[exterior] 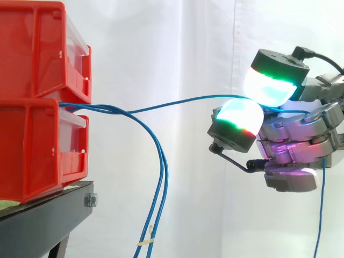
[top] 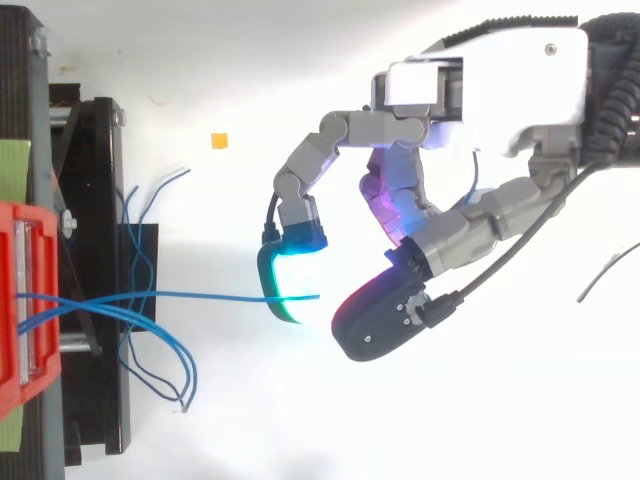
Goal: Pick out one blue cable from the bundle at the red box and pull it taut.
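Two red bins (exterior: pixel 37 102) are stacked on a black stand at the left. A bundle of thin blue cables (exterior: pixel 91 107) comes out between them. One blue cable (exterior: pixel 177 102) runs nearly level to the right, in a slight arc, into my hand (exterior: pixel 290 134). Two glowing fingertips (exterior: pixel 242 115) pinch it, one above and one below. In the top view the same cable (top: pixel 200 295) leads from the red bin (top: pixel 20 300) to the green-glowing fingertip (top: pixel 290 280) of my hand (top: pixel 480 90). The other cables (exterior: pixel 158 188) droop down from the bundle.
The black stand (exterior: pixel 48 215) carries the bins, and a white curtain hangs behind. Loose cable ends (top: pixel 160 360) lie on the floor beside the stand in the top view. A small orange square (top: pixel 218 140) lies on the white floor. One blue cable (exterior: pixel 320 215) hangs below my hand.
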Action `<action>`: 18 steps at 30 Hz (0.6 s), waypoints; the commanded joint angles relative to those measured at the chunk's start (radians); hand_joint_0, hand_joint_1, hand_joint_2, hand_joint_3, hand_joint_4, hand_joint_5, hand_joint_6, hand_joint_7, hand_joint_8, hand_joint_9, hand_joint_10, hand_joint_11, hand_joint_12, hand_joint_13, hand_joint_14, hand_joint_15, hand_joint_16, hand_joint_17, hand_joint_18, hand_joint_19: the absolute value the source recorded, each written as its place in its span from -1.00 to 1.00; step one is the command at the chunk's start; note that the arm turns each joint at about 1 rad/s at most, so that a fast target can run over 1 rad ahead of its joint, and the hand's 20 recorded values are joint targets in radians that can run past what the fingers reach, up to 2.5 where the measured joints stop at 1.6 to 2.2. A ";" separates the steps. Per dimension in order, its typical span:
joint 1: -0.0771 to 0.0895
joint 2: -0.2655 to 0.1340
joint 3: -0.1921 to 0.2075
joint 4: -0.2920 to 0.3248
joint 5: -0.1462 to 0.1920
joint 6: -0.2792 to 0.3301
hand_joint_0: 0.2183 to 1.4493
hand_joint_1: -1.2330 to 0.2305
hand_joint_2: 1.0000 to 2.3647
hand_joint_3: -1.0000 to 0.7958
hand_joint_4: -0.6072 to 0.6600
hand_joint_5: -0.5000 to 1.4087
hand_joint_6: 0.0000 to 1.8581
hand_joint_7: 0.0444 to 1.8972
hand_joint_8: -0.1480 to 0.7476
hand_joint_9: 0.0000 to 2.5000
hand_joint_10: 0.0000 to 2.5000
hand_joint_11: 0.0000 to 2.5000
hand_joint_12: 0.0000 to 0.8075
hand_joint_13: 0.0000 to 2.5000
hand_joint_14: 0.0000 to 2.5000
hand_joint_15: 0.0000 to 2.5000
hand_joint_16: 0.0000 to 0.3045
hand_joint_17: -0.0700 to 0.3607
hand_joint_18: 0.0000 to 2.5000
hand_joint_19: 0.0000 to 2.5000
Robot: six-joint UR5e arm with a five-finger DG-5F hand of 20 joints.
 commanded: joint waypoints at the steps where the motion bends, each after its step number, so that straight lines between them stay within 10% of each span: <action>1: 0.000 0.000 0.000 0.000 0.000 0.000 -0.23 -0.37 -0.96 0.18 -0.27 -0.62 0.04 0.09 0.09 0.49 -0.88 0.60 -0.21 0.22 -0.27 0.26 -0.66 -0.13 -0.01 -0.14; 18: 0.000 0.000 0.000 0.000 0.001 0.000 -0.22 -0.45 -0.98 0.26 -0.32 -0.60 0.02 0.14 0.10 0.61 -0.95 0.63 -0.19 0.28 -0.18 0.23 -0.64 -0.11 0.10 -0.04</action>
